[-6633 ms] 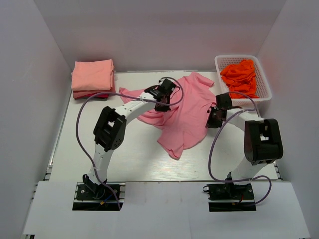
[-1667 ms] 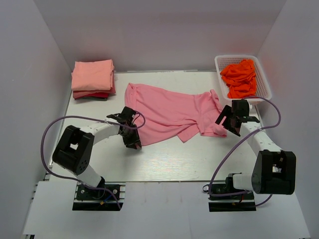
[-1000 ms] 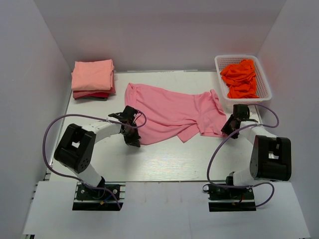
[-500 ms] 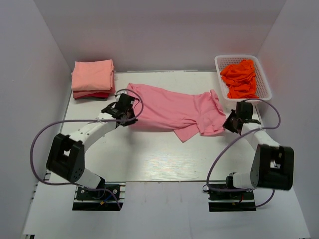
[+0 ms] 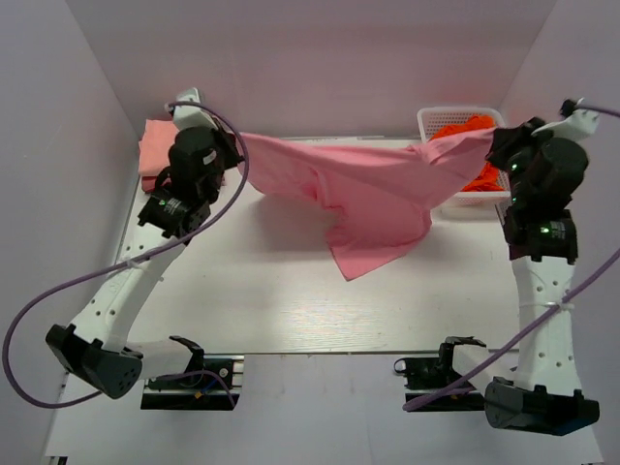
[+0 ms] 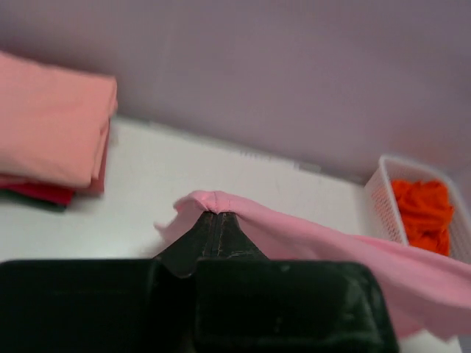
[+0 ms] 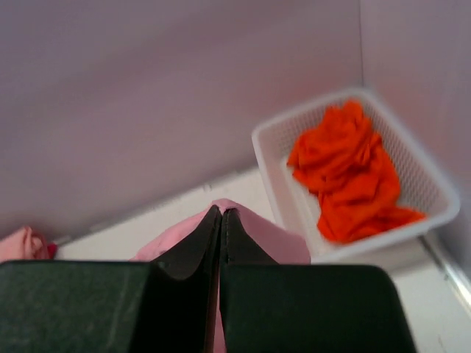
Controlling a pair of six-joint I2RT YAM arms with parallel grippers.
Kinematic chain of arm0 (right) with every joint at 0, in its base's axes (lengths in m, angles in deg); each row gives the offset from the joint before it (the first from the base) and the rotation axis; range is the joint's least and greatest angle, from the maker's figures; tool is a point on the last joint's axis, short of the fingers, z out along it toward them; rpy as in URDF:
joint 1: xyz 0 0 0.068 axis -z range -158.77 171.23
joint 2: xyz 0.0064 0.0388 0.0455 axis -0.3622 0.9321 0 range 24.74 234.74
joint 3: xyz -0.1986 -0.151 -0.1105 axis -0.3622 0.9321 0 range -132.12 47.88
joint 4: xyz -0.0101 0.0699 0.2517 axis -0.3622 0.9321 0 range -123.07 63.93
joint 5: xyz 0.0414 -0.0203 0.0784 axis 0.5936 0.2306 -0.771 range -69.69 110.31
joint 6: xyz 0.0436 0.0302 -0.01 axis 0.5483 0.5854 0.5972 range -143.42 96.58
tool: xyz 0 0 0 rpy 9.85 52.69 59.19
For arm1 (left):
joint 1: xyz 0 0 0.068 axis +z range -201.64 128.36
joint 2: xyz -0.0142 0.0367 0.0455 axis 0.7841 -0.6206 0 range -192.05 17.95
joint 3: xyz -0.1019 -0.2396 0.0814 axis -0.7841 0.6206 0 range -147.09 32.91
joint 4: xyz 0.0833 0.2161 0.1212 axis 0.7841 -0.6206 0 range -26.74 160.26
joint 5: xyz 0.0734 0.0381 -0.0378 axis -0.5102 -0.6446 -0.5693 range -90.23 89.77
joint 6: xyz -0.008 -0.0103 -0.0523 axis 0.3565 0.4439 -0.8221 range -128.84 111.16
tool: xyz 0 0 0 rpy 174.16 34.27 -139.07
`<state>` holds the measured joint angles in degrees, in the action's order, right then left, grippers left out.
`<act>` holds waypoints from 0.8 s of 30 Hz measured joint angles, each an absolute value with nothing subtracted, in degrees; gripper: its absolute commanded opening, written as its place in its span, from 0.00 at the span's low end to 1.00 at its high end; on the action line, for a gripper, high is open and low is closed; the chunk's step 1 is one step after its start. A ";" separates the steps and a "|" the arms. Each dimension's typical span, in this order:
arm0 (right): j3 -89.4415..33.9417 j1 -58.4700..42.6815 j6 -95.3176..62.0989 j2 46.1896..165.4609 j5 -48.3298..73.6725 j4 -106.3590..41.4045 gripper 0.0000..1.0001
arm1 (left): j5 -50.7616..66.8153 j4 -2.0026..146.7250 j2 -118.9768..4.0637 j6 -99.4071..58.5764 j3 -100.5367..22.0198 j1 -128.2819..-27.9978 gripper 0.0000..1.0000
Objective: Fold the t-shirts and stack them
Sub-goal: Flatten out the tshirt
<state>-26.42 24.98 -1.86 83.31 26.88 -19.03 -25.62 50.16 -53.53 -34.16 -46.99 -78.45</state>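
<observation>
A rose-pink t-shirt hangs stretched in the air between my two raised grippers, its lower part drooping toward the table. My left gripper is shut on the shirt's left end. My right gripper is shut on its right end. A folded stack of salmon-peach and red shirts lies at the back left, partly hidden by the left arm, and shows in the left wrist view. Crumpled orange-red shirts fill the white basket.
The white lattice basket stands at the back right, against the right wall, partly behind the lifted shirt. Grey walls enclose the white table on three sides. The arm bases are bolted at the near edge.
Both grippers have risen high from the table, lifting the pink shirt's two ends and pulling it taut. Earlier the shirt lay spread flat on the table.
</observation>
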 measured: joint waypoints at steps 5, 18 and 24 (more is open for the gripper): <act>-41.13 24.96 -5.05 83.29 28.45 -16.84 0.00 | -27.76 51.27 -50.60 -28.76 -54.53 -78.45 0.00; -61.24 24.92 -15.17 80.93 30.42 -16.67 0.00 | -24.97 51.82 -36.00 -21.09 -66.07 -78.45 0.00; -64.84 24.85 -18.15 77.87 31.03 -18.35 0.00 | -21.58 51.65 -28.49 -19.53 -66.48 -78.38 0.00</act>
